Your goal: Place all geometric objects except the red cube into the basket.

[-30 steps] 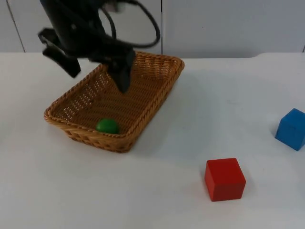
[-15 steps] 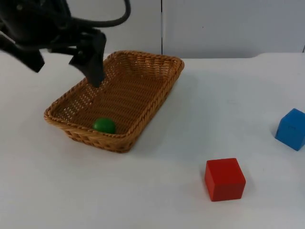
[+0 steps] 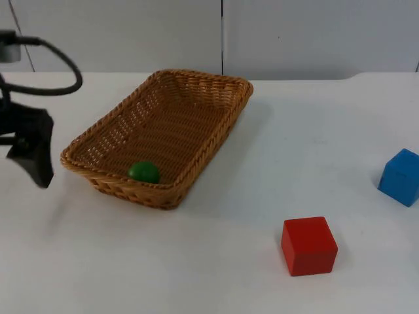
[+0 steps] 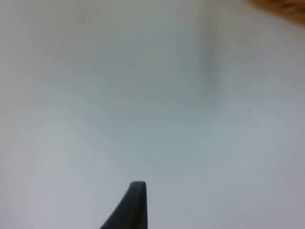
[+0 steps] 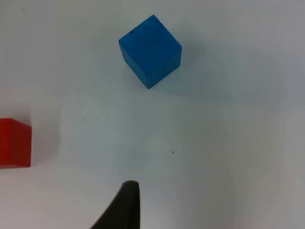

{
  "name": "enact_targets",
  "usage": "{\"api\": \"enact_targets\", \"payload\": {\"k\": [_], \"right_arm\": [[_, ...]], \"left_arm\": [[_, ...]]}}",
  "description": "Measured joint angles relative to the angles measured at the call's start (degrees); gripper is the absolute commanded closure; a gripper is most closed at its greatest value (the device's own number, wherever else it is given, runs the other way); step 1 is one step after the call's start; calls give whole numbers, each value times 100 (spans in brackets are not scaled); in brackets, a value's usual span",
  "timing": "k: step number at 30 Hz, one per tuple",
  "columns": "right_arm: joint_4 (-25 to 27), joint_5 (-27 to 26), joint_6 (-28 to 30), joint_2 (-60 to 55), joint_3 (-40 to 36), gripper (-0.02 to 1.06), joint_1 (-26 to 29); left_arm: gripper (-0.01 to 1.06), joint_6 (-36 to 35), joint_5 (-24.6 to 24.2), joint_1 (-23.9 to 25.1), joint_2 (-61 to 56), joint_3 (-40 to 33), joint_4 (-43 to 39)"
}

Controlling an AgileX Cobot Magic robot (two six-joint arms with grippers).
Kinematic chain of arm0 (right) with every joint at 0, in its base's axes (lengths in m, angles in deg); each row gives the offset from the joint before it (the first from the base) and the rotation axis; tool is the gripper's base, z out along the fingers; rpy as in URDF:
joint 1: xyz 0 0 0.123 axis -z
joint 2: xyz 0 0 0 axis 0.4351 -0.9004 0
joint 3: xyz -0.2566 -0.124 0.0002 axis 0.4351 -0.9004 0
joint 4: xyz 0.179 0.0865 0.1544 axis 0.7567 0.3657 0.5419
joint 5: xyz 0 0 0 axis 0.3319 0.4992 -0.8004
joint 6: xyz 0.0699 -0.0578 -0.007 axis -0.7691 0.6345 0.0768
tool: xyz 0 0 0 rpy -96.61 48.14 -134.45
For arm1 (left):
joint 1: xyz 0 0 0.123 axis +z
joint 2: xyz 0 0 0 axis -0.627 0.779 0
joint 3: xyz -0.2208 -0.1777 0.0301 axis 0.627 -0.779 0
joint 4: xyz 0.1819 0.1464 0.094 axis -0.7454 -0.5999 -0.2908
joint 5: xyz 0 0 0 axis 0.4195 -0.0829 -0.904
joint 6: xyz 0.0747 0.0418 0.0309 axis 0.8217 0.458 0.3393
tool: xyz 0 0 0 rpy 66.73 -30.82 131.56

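Top view first: the woven brown wicker basket (image 3: 163,131) sits on the white table top (image 3: 216,261) toward the left arm's side, with a small green ball (image 3: 144,172) lying inside it against the near wall; the red cube (image 3: 309,245) stands on the table toward the front, well apart from the basket, and the task leaves it where it is; the blue cube (image 3: 400,176) stands at the right arm's edge of the table, far from the basket and with the red cube lying between the two but nearer the front; it is the one piece not yet in the basket; the left gripper (image 3: 33,154) hangs just beside the basket's outer wall on the side away from both cubes, and whether its fingers are spread or pressed together I cannot tell.

Left wrist view: bare table lies beyond a black fingertip (image 4: 131,207), with a sliver of the basket's rim (image 4: 281,7) beside it; nothing is held that I can make out.

Right wrist view: the blue cube (image 5: 150,50) lies straight ahead of the right arm's fingertip (image 5: 123,206), turned so that a corner rather than a flat face points toward it; an edge of the red cube (image 5: 14,143) sits off to one side, apart from the blue one; the right gripper's jaw state cannot be told.

By my judgement the right arm is much the nearer to the blue cube, and the coming grasp turns on squaring the jaws to the cube's rotated faces.
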Motion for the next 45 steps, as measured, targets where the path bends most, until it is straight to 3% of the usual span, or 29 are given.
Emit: {"api": "enact_targets", "payload": {"k": [6,20,33,39,45], "right_arm": [[0,0,0,0,0,-1,0],[123,0,0,0,0,-1,0],[113,11,238,-158,96,-1,0],[125,59,355,-1135,804,-1,0],[257,20,1270,-2677,1745,-1,0]], "left_arm": [[0,0,58,101,-407,-381,0],[0,-144,53,124,-2704,-1168,-163],[0,-148,101,124,-3678,-1311,-364],[0,-148,144,124,-3716,-1311,-384],[0,-148,272,124,-3716,-1311,-401]]}}
